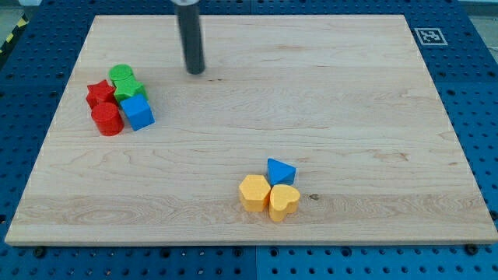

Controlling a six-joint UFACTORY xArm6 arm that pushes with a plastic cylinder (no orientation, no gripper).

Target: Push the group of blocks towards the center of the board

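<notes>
down on the board, my tip sits apart from the red, green and blue cluster; no fingers here, just a rod, and the pushing looks undone.

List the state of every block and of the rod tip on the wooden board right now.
My tip: on the board, touching no block, toward the view's top and right of the left cluster.
Green round block: clustered.
Green block: clustered.
Red star block: clustered.
Red cylinder: clustered.
Blue cube: clustered.
Blue triangle block: second cluster.
Yellow block: second cluster.
Yellow heart block: second cluster.
</notes>
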